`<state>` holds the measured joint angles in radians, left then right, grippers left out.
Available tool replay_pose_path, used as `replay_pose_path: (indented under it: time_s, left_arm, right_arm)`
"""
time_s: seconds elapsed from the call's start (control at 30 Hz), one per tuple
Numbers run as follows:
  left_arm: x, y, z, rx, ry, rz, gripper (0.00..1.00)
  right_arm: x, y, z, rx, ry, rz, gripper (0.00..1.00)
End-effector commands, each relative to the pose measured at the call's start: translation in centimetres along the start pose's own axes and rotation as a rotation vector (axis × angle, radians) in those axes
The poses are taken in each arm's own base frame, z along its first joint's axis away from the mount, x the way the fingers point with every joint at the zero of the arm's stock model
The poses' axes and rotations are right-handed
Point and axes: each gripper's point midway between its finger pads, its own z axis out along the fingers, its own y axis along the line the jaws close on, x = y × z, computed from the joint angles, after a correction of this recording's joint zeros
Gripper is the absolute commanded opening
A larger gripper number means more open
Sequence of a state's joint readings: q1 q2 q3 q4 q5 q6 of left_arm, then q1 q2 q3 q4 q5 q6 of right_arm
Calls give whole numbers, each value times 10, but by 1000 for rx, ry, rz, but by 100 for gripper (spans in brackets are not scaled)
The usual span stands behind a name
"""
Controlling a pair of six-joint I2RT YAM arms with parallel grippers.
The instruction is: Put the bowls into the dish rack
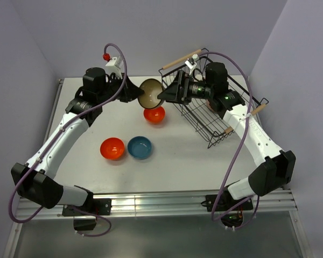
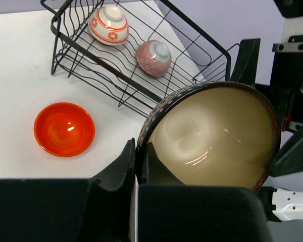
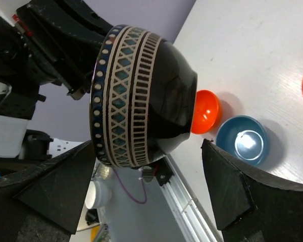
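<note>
So the brown bowl [image 2: 217, 136] is up off the surface [image 1: 172, 161], tipped on its side between the two arms. The left pincer [image 2: 140, 166] is pressed together on its rim, one finger inside against the beige glaze and one outside on the patterned band. The bowl's mouth faces the top camera and its foot points away from it.

The right pincer [image 3: 149, 146] is spread wide, with one finger on each side of the bowl. From its own camera the bowl sits right in the gap. One finger is clearly apart from the bowl. The other is very close to the rim, and I can't tell if it's touching.

Arm poses: the left arm stretches from its near-left base up toward the back middle, with the wrist bent to point right. The right arm comes up from the near-right base alongside the rack [image 1: 202, 115], with its wrist turned left, so the pincers meet nose to nose.

The rack sits at the back right of the surface, just beside the handoff spot. Two patterned bowls are upside down on its wire floor, an orange-and-white one [image 2: 108, 24] and a pinkish one [image 2: 154, 58]. One orange bowl [image 1: 154, 114] sits on the surface just in front of the held bowl. Another orange bowl [image 1: 112, 148] and a blue bowl [image 1: 139, 147] sit side by side nearer the bases.
</note>
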<state>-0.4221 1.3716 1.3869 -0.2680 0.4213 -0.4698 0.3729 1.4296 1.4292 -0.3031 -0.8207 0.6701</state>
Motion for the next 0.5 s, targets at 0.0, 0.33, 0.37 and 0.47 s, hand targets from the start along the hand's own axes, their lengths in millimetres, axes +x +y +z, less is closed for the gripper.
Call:
replay_pose_path:
  time_s: [0.0, 0.33, 0.37, 0.47]
  left_arm:
    - [-44, -31, -7, 108, -133, 24, 0]
    - [-37, -31, -6, 121, -121, 5, 0]
    - [-37, -30, -5, 121, -119, 1, 0]
    - [-36, -32, -5, 128, -117, -4, 0]
  right_arm:
    - [-3, 18, 5, -87, -4, 27, 92]
    - [-8, 21, 12, -112, 8, 56, 92]
    - [-8, 22, 12, -115, 6, 53, 92]
    - [-7, 23, 12, -120, 5, 50, 90]
